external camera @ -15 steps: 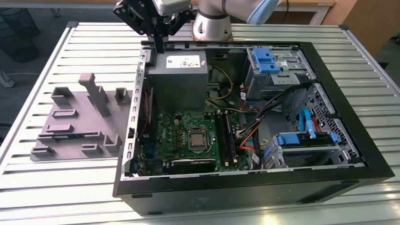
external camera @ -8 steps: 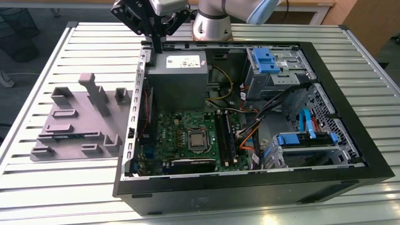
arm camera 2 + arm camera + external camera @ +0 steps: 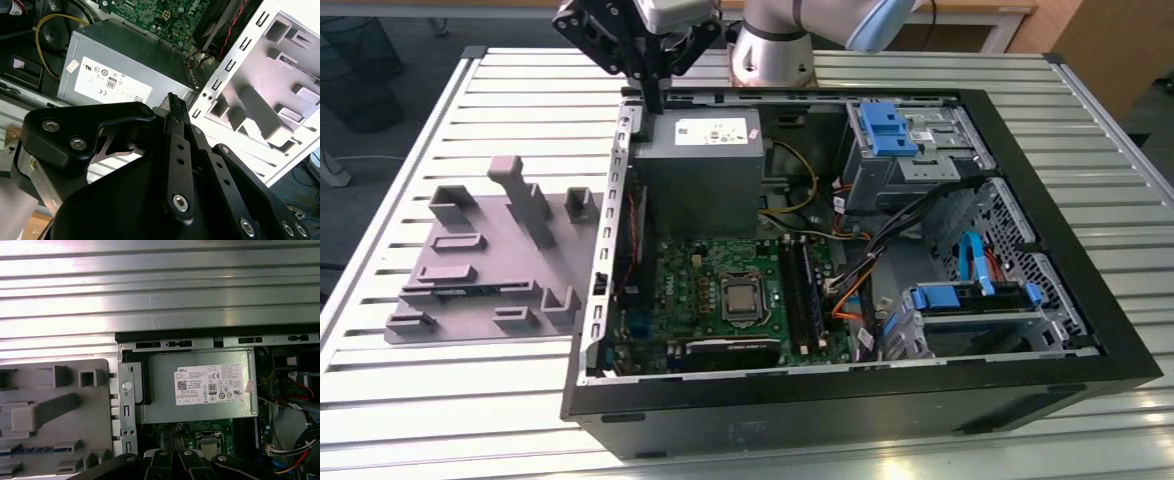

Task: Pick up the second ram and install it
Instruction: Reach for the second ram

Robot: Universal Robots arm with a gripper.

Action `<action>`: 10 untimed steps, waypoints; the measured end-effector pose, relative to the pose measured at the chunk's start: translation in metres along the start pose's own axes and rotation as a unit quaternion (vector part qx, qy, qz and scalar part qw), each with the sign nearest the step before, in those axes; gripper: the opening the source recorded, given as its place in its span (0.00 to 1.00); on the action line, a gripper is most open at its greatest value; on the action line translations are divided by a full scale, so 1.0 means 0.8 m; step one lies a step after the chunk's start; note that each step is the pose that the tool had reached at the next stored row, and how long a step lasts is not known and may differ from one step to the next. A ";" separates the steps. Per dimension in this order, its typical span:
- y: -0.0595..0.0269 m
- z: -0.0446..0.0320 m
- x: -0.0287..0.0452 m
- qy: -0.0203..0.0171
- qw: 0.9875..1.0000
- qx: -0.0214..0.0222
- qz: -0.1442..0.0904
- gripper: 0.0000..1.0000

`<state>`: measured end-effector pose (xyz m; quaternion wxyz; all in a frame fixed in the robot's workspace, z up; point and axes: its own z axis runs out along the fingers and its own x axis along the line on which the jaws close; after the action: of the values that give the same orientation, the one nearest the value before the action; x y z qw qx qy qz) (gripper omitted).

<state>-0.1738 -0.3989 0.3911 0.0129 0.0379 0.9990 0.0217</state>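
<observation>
Slatted metal table with an open PC case lying on it, plus a grey holder tray parked just beside the case on the exterior view's left.

The gripper hung over the rear edge of the case, right by the power supply. Its fingers were pinched together into one thin black blade in the exterior view, and the second wrist view showed them closed up tight too, with nothing between them as far as I could see. So, narrow and empty.

The second ram wasn't picked up yet. It sat edge-on in a slot of the tray, a thin blue strip in the first wrist view and just a sliver of blue in the exterior view.

The bit that mattered: the stick lay well apart from the gripper, off to the exterior view's left and nearer that camera, outside the case wall. Its long axis ran roughly square to the case's rear wall. I couldn't tell from these shots how the finger line sat against that axis.
</observation>
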 end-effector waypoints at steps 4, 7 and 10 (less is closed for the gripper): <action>0.000 -0.0001 0.0021 0.000 1.000 0.000 0.000 0.11; 0.000 -0.0001 0.0037 0.000 1.000 0.000 0.000 0.11; 0.000 -0.0001 0.0052 0.000 1.000 0.000 0.000 0.11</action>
<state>-0.1780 -0.3989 0.3911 0.0129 0.0379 0.9990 0.0217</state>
